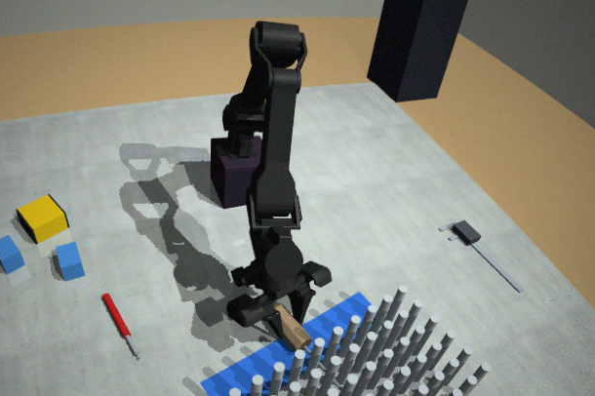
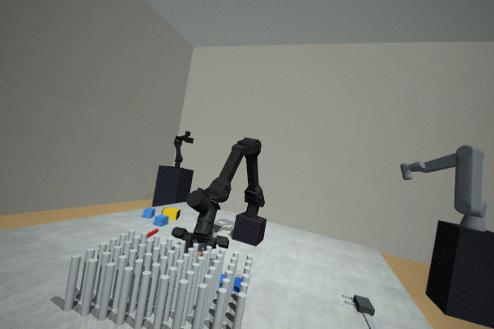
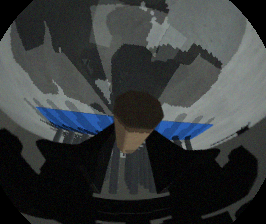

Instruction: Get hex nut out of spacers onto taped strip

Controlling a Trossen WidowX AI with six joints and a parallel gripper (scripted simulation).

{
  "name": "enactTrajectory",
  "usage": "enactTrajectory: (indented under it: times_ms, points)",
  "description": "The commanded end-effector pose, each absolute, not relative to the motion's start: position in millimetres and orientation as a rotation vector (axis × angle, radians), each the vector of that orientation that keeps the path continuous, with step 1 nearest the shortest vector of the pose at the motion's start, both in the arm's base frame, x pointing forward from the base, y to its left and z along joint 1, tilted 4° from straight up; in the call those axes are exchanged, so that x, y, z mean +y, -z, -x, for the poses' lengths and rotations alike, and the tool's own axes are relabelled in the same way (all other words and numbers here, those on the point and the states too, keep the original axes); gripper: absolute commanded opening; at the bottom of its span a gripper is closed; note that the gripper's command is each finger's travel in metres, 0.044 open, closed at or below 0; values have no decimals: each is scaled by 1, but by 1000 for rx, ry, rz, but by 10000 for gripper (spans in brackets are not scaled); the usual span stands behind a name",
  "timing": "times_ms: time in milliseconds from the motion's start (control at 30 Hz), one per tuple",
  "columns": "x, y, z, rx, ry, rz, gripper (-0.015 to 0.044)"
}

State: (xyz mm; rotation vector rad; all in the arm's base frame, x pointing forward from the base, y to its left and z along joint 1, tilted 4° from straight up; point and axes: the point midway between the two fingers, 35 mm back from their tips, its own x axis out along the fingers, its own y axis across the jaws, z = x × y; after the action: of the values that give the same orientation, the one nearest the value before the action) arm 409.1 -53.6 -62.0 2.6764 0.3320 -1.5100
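My gripper (image 1: pixel 289 322) (image 3: pixel 131 126) is shut on the tan wooden handle (image 1: pixel 297 336) (image 3: pixel 133 141) of a tool, which slants down over the blue taped strip (image 1: pixel 356 303) (image 2: pixel 237 284) (image 3: pixel 84 120). The tool's thin metal shaft runs from the handle in among the grey standing spacers (image 1: pixel 397 307) (image 2: pixel 107 289); its far end is hidden. The spacers in view stand upright. The hex nut cannot be made out in any view. A red-handled tool (image 1: pixel 115 314) (image 2: pixel 152 232) and a dark-headed tool with two prongs (image 1: pixel 464 231) (image 2: pixel 364 304) lie on the table away from the spacers.
A yellow block (image 1: pixel 44 219) (image 2: pixel 171 213) and two blue blocks (image 1: pixel 8 254) (image 1: pixel 70 261) lie on the table's left side. My arm's dark base (image 1: pixel 227 180) (image 2: pixel 249 228) stands behind the strip. Two other arms on dark pedestals (image 2: pixel 171 184) (image 2: pixel 468 267) stand beyond the table.
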Motion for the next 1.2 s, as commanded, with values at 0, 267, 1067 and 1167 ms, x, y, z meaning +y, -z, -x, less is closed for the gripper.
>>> enactTrajectory:
  times_ms: [0,267,1067,1167]
  points:
    - [-54,62,-408,330,1506,-2678,0]
    - [-55,62,-403,331,1506,-2677,0]
    - [-58,63,-389,333,1508,-2675,0]
    - [-58,64,-387,333,1508,-2675,0]
